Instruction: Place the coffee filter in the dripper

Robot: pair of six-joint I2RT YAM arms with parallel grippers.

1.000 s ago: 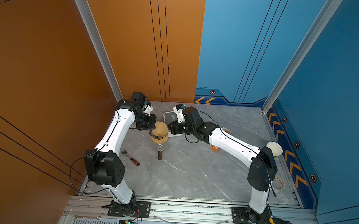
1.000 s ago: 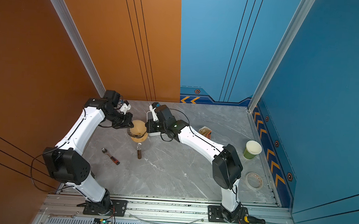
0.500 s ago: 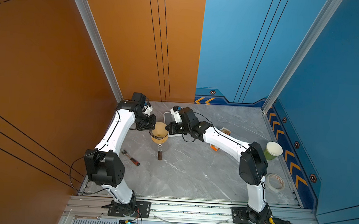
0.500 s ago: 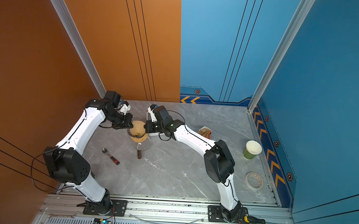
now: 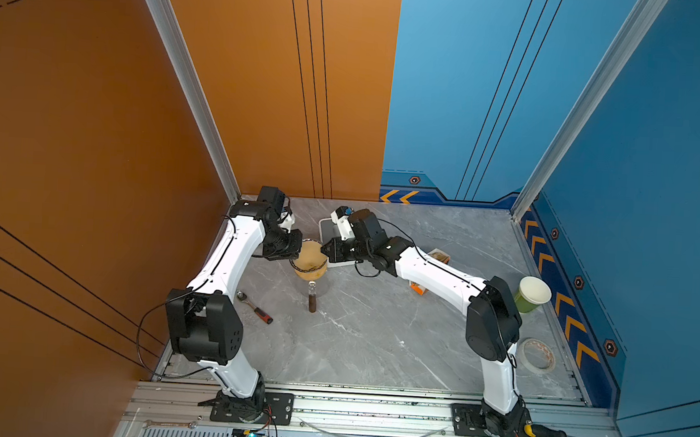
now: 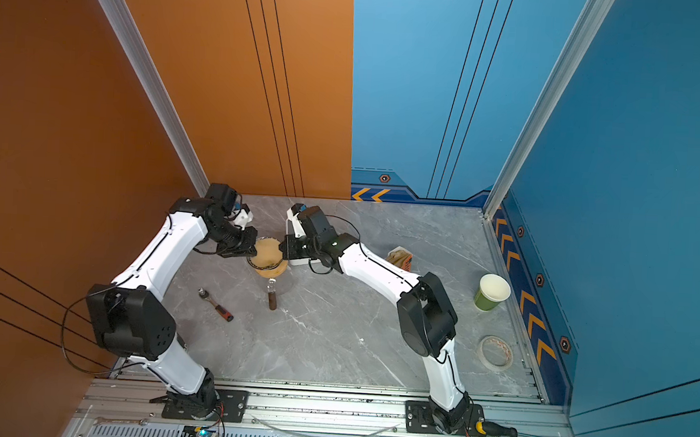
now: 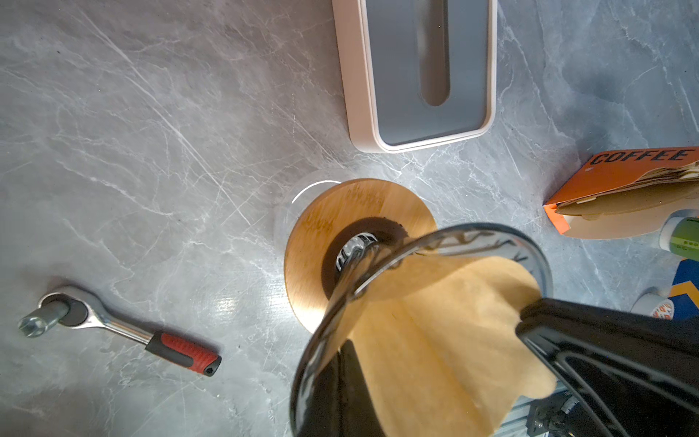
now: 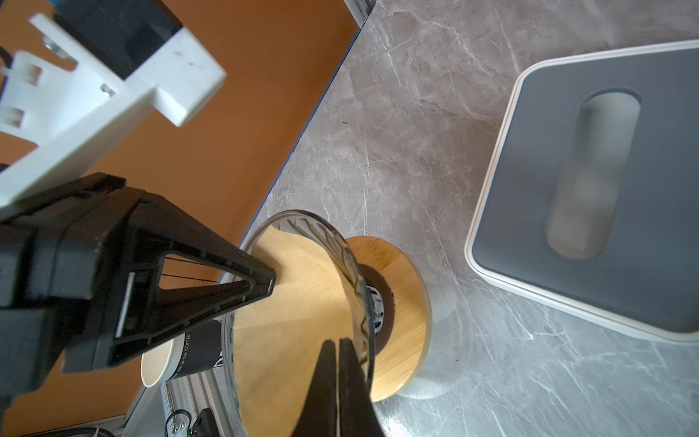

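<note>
The coffee filter (image 7: 435,340) is seen inside the dripper (image 7: 491,242), with its wavy edge poking out past the rim on one side. The dripper is tipped over a bit, and its thin end is set at the hole of the wooden ring (image 7: 351,204). The left end effector (image 8: 266,282) is closed, and the filter's edge by the rim is touched by its tip (whether the paper is pinched cannot be told). The right end effector (image 8: 336,342) is closed too, and its tip is at the paper's edge on the other side of the dripper's mouth. "COFFEE" can be read on the orange box (image 7: 624,178), where more brown papers are kept. "to our COFFEE" is printed on a black cup (image 8: 196,352). A white tray (image 7: 355,94) is placed near the ring on the grey tabletop (image 7: 151,151).
</note>
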